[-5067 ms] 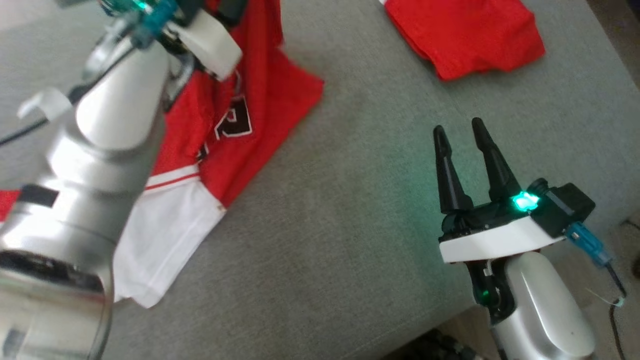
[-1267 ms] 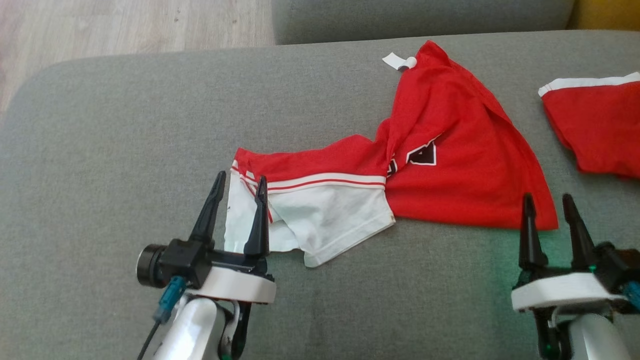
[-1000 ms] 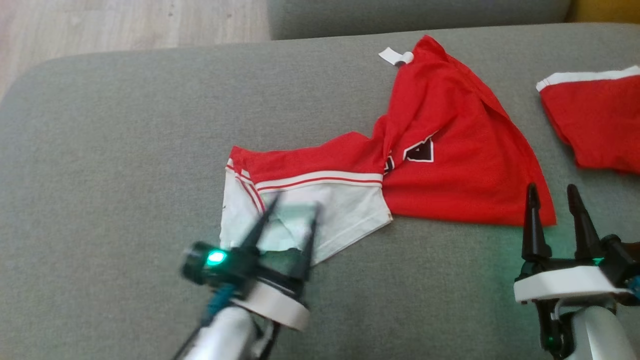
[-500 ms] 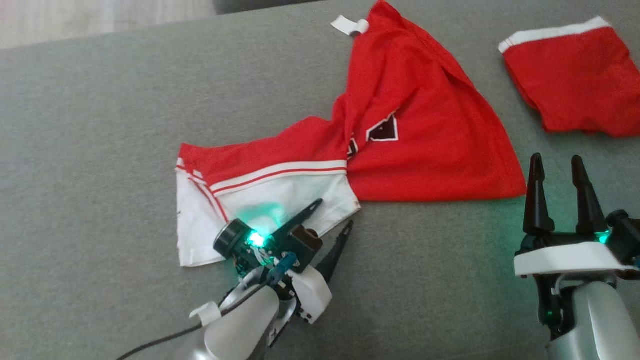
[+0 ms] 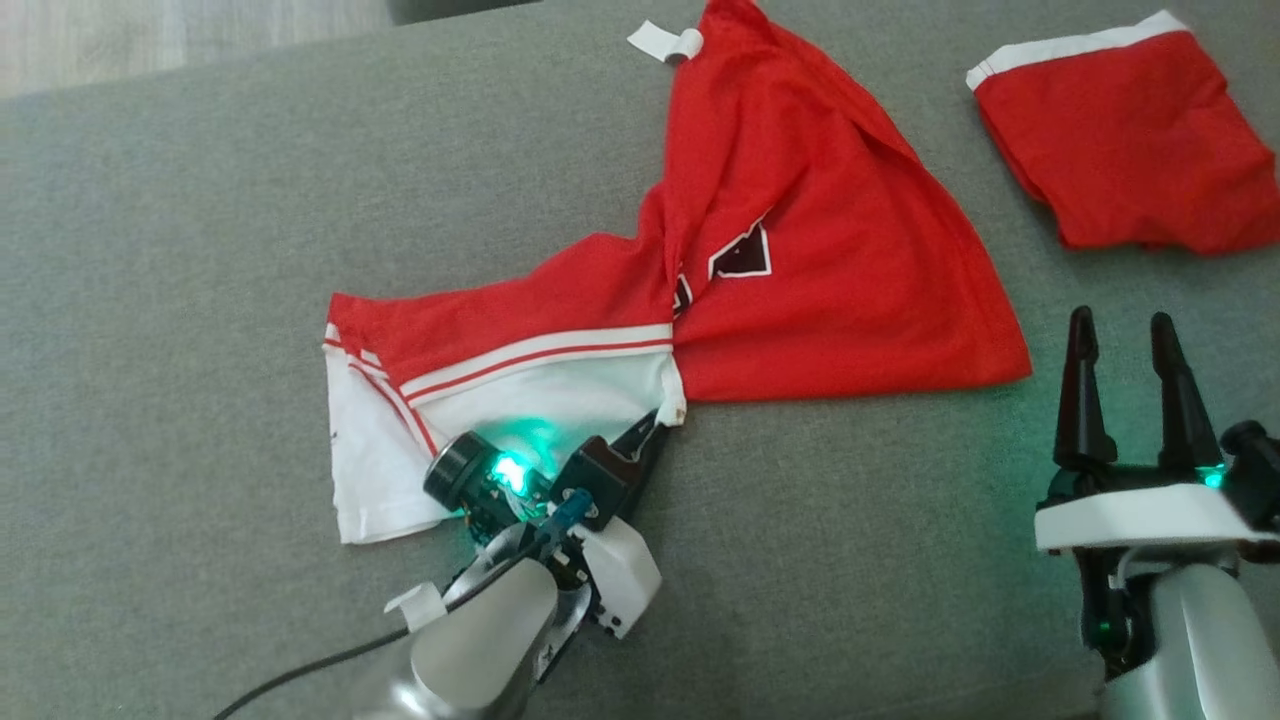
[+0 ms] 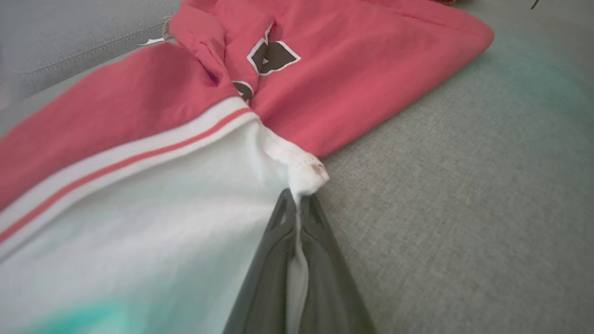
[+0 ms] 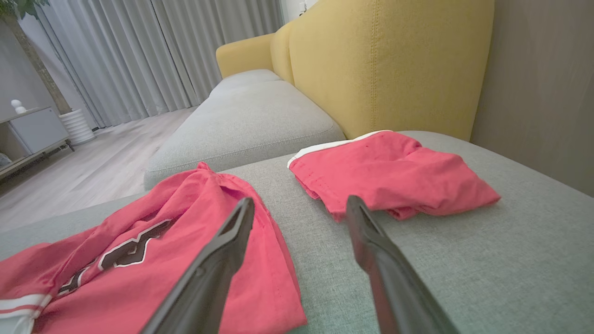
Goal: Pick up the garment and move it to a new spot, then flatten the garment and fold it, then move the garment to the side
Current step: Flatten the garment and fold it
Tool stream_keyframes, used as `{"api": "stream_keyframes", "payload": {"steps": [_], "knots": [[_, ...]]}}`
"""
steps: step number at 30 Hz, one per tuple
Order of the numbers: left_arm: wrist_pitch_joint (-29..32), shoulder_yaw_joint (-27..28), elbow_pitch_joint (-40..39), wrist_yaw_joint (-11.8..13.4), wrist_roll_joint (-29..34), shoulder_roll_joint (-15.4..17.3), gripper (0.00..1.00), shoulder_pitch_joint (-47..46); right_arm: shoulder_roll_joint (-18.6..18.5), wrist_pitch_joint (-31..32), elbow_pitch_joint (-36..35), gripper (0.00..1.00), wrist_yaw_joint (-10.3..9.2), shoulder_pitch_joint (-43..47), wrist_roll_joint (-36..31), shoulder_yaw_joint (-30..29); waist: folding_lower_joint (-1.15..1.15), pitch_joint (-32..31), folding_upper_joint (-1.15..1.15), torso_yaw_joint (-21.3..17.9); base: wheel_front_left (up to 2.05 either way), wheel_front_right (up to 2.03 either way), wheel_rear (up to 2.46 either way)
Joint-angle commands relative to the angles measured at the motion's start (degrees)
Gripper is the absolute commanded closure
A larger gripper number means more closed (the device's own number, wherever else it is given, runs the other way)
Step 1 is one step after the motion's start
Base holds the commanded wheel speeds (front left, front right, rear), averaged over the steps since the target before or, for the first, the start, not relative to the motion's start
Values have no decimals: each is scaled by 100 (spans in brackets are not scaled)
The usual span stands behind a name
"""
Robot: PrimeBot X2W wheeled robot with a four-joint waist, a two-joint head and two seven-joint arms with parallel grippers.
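garment [image 5: 820,290]: red with a white, red-striped part, lying crumpled and twisted on the grey sofa seat [image 5: 200,250]; black-and-white print beside the twist
white tag [image 5: 660,42]: at the garment's far end, resting on the seat
left gripper [image 5: 655,425]: at the garment's near edge, fingers pressed together on the corner of the white part; green light on its body tinting the white cloth
right gripper [image 5: 1120,318]: near the garment's right red corner, apart from it, fingers spread and pointing away
second red garment [image 5: 1130,180]: folded, white band along one edge, off the garment's far right side, not touching it
wooden floor [image 5: 150,40]: beyond the seat's edge, far left of the garment
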Motion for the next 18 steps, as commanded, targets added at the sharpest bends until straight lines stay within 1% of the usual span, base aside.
{"api": "stream_keyframes", "payload": {"steps": [1,7,11,14,15,18], "knots": [[0,17,0,-51,-32,19,100,-50,-32,-63,-129,0,-4,-169,4,70,-1,-84,0,59,0,0,0],[-236,-4,-108,-60,-91,30,100,-38,-32,-63,-42,0,-4,-96,-37,26,-1,-355,0,244,0,0,0],[-332,76,-275,-47,-161,115,100,-83,-32,-63,1,0,-4,-37,-47,23,-1,-532,0,386,0,0,0],[-335,224,-535,-13,-221,287,100,-227,-32,-63,21,0,-4,-16,-49,18,-1,-619,0,478,0,0,0],[-335,224,-535,-13,-221,287,100,-227,-32,-63,21,0,-4,-16,-49,18,-1,-619,0,478,0,0,0],[-203,421,-873,-16,-291,556,100,-480,-32,-63,39,0,-4,-10,-39,29,-1,-646,0,526,0,0,0]]}}
